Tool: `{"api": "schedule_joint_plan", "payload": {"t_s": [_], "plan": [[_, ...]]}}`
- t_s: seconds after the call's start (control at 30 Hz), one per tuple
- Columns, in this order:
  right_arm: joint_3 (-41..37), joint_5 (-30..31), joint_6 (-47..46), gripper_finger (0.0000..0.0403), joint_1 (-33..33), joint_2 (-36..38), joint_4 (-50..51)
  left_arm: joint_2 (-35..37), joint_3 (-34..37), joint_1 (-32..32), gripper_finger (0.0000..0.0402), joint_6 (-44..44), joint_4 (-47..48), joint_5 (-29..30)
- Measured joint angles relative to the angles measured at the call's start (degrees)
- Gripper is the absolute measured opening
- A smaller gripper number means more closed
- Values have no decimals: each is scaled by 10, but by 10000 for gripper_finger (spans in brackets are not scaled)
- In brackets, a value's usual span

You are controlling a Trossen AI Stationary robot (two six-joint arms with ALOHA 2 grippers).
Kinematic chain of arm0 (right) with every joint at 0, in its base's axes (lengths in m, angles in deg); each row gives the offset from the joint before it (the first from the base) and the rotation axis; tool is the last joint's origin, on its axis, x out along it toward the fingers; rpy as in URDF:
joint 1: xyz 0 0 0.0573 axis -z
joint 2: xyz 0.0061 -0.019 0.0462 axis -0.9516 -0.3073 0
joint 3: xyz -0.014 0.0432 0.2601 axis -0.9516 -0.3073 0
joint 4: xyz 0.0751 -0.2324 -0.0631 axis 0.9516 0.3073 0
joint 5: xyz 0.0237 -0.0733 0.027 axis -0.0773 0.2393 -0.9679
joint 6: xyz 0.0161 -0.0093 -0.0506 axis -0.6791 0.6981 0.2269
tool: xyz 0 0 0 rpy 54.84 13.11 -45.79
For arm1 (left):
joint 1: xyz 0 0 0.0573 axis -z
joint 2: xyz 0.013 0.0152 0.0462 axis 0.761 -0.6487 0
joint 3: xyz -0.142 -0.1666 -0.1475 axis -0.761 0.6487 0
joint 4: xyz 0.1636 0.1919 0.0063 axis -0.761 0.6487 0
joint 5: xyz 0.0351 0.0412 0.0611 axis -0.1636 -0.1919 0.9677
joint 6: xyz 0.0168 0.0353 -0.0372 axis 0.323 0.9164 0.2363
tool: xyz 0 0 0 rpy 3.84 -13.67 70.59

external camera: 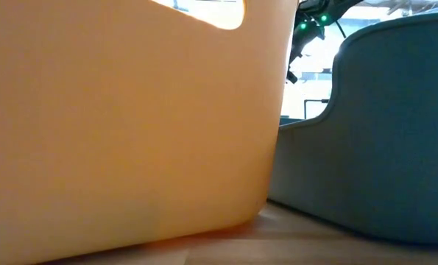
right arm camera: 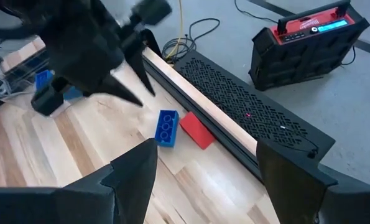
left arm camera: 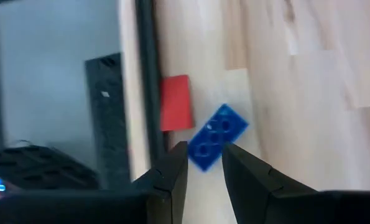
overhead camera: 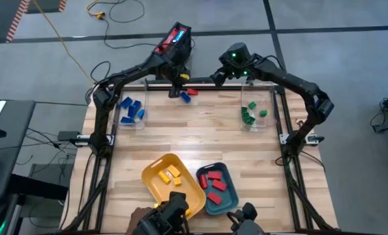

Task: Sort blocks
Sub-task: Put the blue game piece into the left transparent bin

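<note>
Left gripper (overhead camera: 179,87) is up at the far edge of the table (overhead camera: 200,140), hanging over two loose blocks; its fingers (left arm camera: 172,177) stand slightly apart with the blue block (left arm camera: 217,136) showing between and just past the tips, and whether they actually touch it I cannot tell; nothing is clamped; right beside that blue piece, against the black rail (left arm camera: 148,81) at the table's edge, lies a red block (left arm camera: 175,102); the right wrist view shows both on the wood, blue block (right arm camera: 166,127) and red block (right arm camera: 197,131) side by side, with the left arm's dark gripper above them; right gripper (overhead camera: 221,77) sits just across from it at the same far edge, jaws wide open and empty; now the sorted stuff: a clear container on the left (overhead camera: 141,122) with blue blocks (overhead camera: 131,109) in it; a clear container on the right (overhead camera: 273,104) with green blocks (overhead camera: 249,113); near the front edge, a yellow tray (overhead camera: 156,189) with yellow blocks (overhead camera: 169,173) and a teal tray (overhead camera: 221,204) touching it, with red blocks (overhead camera: 214,181) inside; from table height those two trays fill the frame, yellow tray (external camera: 123,125) and teal tray (external camera: 373,140).
</note>
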Motion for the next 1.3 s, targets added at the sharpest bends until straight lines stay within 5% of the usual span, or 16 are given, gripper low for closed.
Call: {"api": "schedule_joint_plan", "payload": {"t_s": [0.23, 0.43, 0.83, 1.1, 1.3], "plan": [[0, 0, 0, 290, 0, 0, 2, -32, 0, -3, 96, -79, 52, -37], [0, 0, 3, 290, 0, 0, 3, -32, -2, -21, 96, -177, 76, -144], [0, 0, 5, 290, 0, 0, 1, -82, -37, -34, 76, -251, 129, -130], [0, 0, 5, 290, 0, 0, 2, -80, -110, -44, 75, -226, 228, -120], [0, 0, -4, 290, 0, 0, 11, -80, -84, -88, 75, -266, 273, -121]]}}
